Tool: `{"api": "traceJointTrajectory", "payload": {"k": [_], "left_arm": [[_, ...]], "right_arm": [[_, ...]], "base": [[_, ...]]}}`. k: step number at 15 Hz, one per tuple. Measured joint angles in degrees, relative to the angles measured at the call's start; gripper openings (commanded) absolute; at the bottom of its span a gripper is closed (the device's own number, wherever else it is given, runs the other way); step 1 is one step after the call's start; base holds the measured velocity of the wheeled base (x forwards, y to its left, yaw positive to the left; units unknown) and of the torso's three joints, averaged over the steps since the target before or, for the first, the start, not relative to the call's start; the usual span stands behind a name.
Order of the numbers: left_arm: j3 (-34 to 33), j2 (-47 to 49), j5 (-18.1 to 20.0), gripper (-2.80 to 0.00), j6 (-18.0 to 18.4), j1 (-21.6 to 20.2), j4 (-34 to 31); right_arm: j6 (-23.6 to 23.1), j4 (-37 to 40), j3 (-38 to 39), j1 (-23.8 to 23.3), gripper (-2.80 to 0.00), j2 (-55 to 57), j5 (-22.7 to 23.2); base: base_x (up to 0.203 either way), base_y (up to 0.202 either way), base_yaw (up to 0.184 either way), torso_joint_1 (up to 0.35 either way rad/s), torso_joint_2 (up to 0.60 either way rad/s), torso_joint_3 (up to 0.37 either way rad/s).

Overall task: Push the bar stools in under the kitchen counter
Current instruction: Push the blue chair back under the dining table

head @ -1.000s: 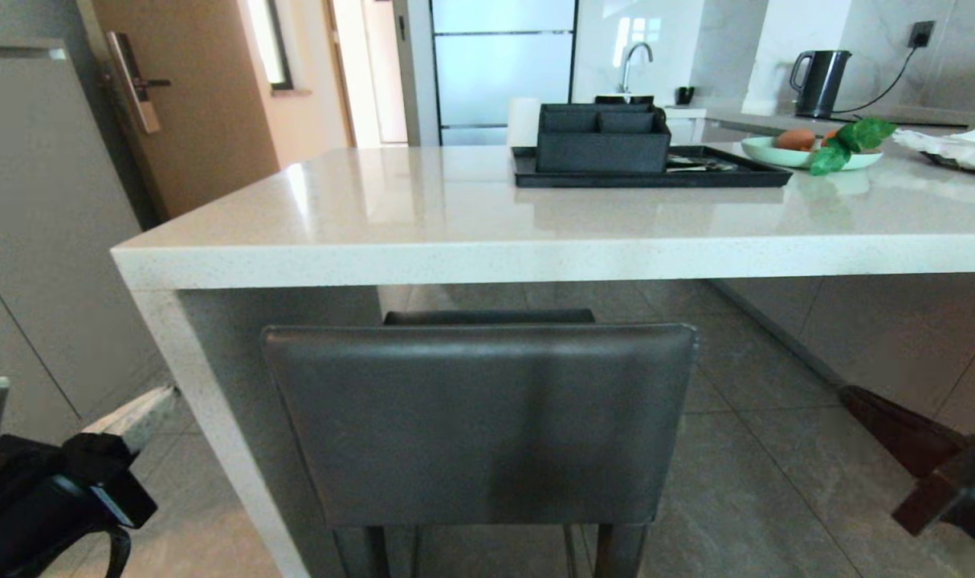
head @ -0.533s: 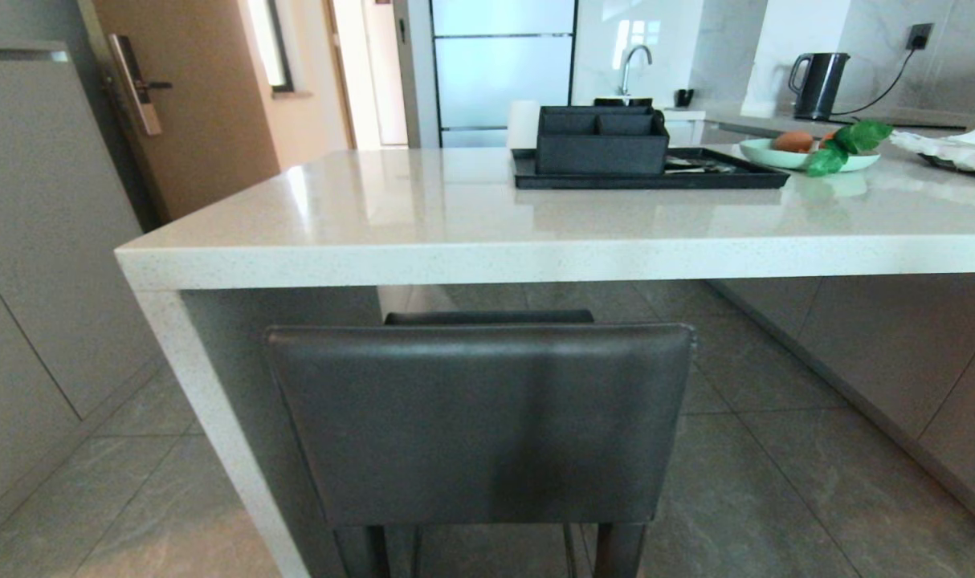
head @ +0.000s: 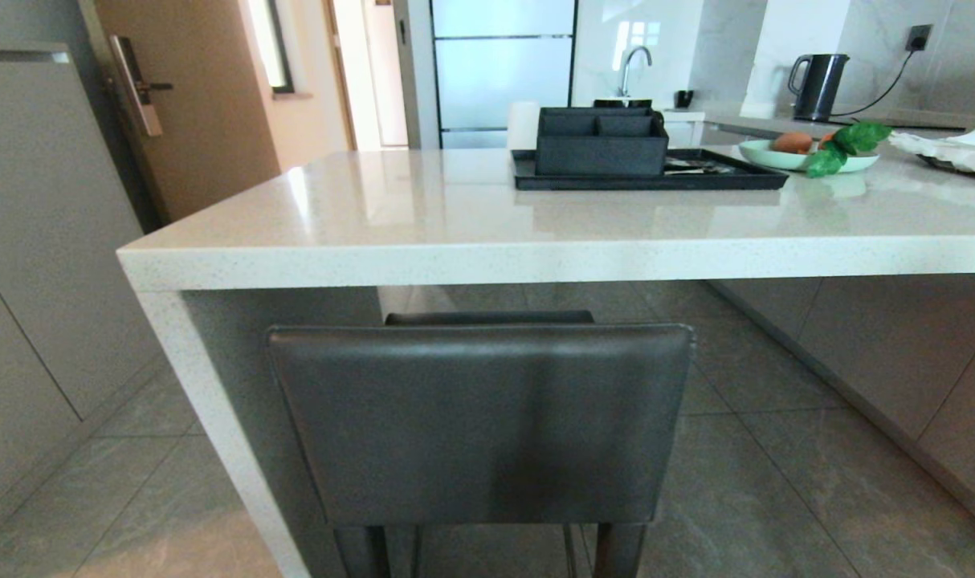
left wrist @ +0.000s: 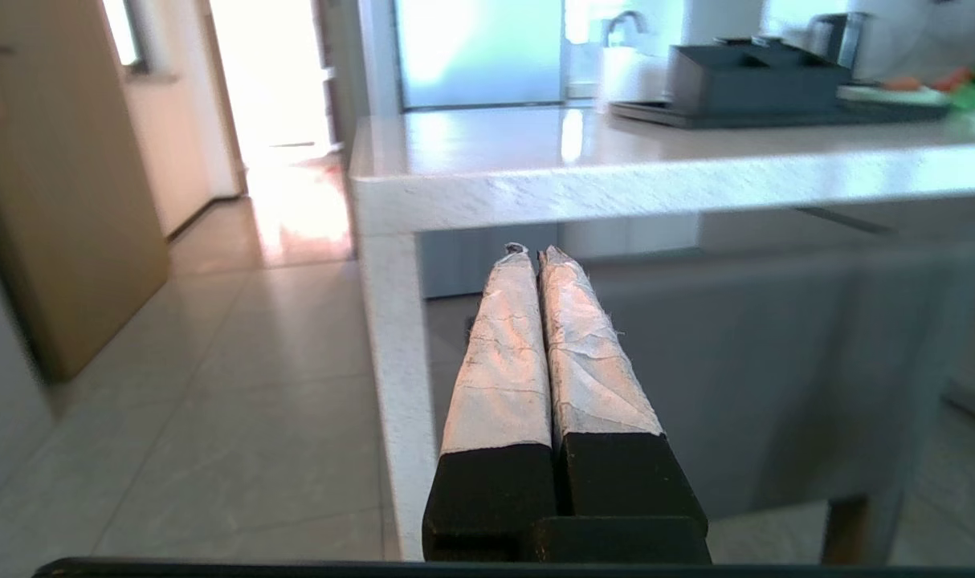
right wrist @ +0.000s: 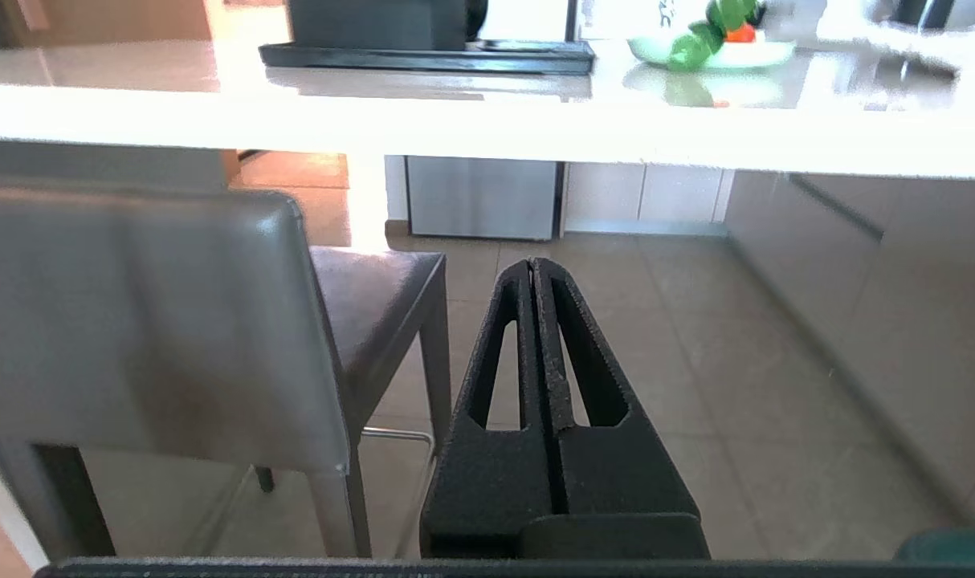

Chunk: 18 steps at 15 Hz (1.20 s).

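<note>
Dark grey stool (head: 481, 421) — boxy low backrest facing the robot, square dark legs below, seat (head: 487, 317) showing just past the top of the back. It stands at the near left end of the kitchen counter (head: 536, 261), close beside the white end panel (head: 214, 401) on its left. The seat's far part lies under the thick stone edge; the backrest stands nearer than that edge, so by my reading there is some push left in it. Backrest's long axis runs left to right, parallel to the counter's near edge; the push would go straight away from the robot, square to that axis.

Teal stool — only a sliver seen, at the bottom-right corner of the right wrist view.

Left gripper (left wrist: 531, 255) — taped fingers pressed together, holding nothing, pointing level toward the counter. It sits short of the stool, off the backrest's left end and in line with the end panel; the backrest (left wrist: 777, 361) lies ahead and to its right.

Right gripper (right wrist: 533, 265) — black fingers closed on each other, empty, pointing the same way. It is off the backrest's right end; the backrest (right wrist: 150, 321) lies to its left, open floor (right wrist: 696, 361) straight ahead.

Neither arm shows in the head view. The two flank the stool about evenly, neither touching it; I cannot tell which is nearer.

On the worktop, far side — black tray (head: 648, 178) with caddy (head: 601, 143), green plate (head: 805, 156), kettle (head: 821, 84).
</note>
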State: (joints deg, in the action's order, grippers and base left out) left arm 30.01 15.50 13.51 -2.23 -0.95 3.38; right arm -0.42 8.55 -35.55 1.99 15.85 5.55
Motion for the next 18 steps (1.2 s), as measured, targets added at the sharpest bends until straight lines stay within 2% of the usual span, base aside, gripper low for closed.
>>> {"api": "traceJointTrajectory", "payload": {"k": [2, 5, 7, 10, 12, 14, 16, 17, 18], "left_arm": [[-3.15, -3.01, 0.24, -2.8, 0.06, -0.26, -0.3], [-8.64, -9.54, -0.01, -2.8, 0.48, 0.27, -5.74], [-13.93, -12.87, -1.33, -2.8, 2.58, 0.49, -8.91], [-24.56, -14.84, -5.33, -2.8, 6.63, 0.68, -1.91], [-28.7, -15.32, -8.5, -2.8, 8.29, 0.77, 1.05], [-29.56, -15.5, -9.72, -2.8, 6.44, 0.85, 1.1], [-29.85, -15.52, -10.33, -2.8, 5.68, 0.79, 0.67], [-29.85, -15.5, -10.95, -2.8, 6.07, 0.77, -0.3], [-29.73, -15.5, -12.29, -2.8, 6.39, 0.74, -3.13]], "right_arm": [[-1.15, 0.88, -0.34, -2.78, -2.8, -1.88, 4.84], [-1.44, 4.79, 2.86, -2.56, -2.8, -7.45, 5.63], [-1.75, 9.73, 6.95, -2.3, -2.8, -11.92, 4.31], [-3.87, 11.67, 13.5, -2.15, -2.8, -14.77, 2.19], [-4.75, 7.46, 21.93, -2.1, -2.8, -15.45, 1.61], [-3.42, -3.46, 30.24, -2.04, -2.8, -15.75, 0.12], [1.36, -12.1, 34.11, -1.99, -2.8, -15.85, -2.1], [2.63, -12.7, 34.85, -1.99, -2.8, -15.85, -2.63], [1.84, -12.79, 35.21, -1.99, -2.8, -15.85, -2.68]], "base": [[0.0, 0.0, 0.0, 0.0, 0.0, 0.0], [0.0, 0.0, 0.0, 0.0, 0.0, 0.0], [0.0, 0.0, 0.0, 0.0, 0.0, 0.0], [0.0, 0.0, 0.0, 0.0, 0.0, 0.0], [0.0, 0.0, 0.0, 0.0, 0.0, 0.0], [0.0, 0.0, 0.0, 0.0, 0.0, 0.0], [0.0, 0.0, 0.0, 0.0, 0.0, 0.0], [0.0, 0.0, 0.0, 0.0, 0.0, 0.0], [0.0, 0.0, 0.0, 0.0, 0.0, 0.0]]}}
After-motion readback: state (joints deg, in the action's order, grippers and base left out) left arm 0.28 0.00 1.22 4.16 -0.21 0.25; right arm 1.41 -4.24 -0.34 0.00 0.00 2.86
